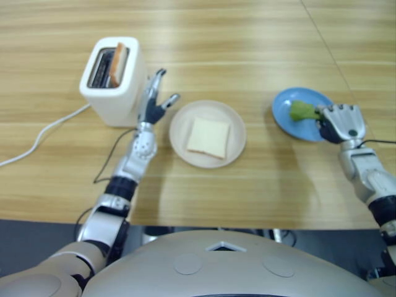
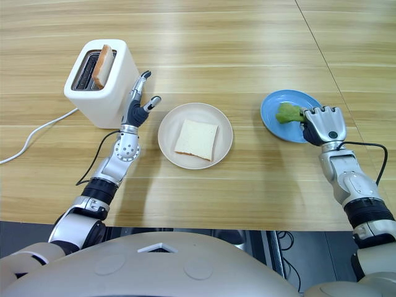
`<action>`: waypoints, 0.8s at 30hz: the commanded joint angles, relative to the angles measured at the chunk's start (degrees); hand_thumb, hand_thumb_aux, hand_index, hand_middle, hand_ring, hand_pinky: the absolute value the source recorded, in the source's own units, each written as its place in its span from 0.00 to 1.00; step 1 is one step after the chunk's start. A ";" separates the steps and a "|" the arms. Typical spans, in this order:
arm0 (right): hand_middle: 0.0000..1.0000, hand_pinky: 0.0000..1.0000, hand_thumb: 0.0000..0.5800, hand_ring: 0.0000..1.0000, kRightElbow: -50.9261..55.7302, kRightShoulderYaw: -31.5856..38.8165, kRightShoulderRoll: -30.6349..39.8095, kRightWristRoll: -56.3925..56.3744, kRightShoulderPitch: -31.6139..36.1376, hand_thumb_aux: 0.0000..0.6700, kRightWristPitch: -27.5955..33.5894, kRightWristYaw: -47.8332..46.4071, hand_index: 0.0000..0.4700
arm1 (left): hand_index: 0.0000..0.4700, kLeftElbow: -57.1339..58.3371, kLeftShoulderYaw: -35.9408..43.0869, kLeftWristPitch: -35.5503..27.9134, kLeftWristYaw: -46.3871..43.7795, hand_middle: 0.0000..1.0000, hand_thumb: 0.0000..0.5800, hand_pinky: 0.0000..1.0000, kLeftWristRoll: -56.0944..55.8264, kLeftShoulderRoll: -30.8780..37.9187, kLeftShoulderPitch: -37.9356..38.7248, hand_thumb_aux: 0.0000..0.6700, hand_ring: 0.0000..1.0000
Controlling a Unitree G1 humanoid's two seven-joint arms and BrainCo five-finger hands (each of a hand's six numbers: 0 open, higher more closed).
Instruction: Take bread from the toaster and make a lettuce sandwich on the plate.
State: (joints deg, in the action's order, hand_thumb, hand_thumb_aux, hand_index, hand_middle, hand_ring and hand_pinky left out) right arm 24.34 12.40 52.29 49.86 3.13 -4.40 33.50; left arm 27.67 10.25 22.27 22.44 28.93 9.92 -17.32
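Wooden tabletop (image 2: 247,192). Nearest, a bread slice (image 2: 196,139) is lying flat on the cream plate (image 2: 195,111) at centre. To the right, the right hand (image 2: 323,125) is moving at the right edge of the blue plate (image 2: 291,99), its fingers (image 2: 304,129) curling down and apparently pinching the lettuce (image 2: 286,114), which is sitting on that plate. To the left, the left hand (image 2: 135,105) is hovering just beside the toaster (image 2: 114,93), fingers spread and gripping nothing. Farthest, a second bread slice (image 2: 103,65) is standing upright in the toaster's slot.
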 commanded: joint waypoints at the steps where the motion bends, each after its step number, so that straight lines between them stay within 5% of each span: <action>1: 1.00 1.00 1.00 1.00 -5.47 -3.16 0.71 -1.50 -2.31 1.00 0.11 -1.85 0.98 | 0.00 1.32 0.38 0.09 -0.03 0.00 0.00 0.00 -0.10 0.06 -0.17 0.00 0.00; 14: 1.00 1.00 1.00 1.00 -29.69 -12.11 -3.57 -1.50 -6.83 1.00 1.14 -6.03 0.98 | 0.00 4.07 0.05 1.13 0.35 0.00 0.00 0.00 -0.94 -0.41 -1.07 0.00 0.00; 24: 1.00 1.00 1.00 1.00 -30.79 2.85 -18.76 2.00 0.49 1.00 -4.22 -13.93 0.98 | 0.00 6.85 -0.02 2.17 0.54 0.00 0.00 0.00 -1.75 -0.73 -2.26 0.00 0.00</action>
State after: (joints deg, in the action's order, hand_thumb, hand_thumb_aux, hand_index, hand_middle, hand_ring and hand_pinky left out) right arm -8.52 11.34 34.91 50.71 3.52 -7.00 21.43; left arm 33.32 10.08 24.28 22.96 27.54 9.19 -19.47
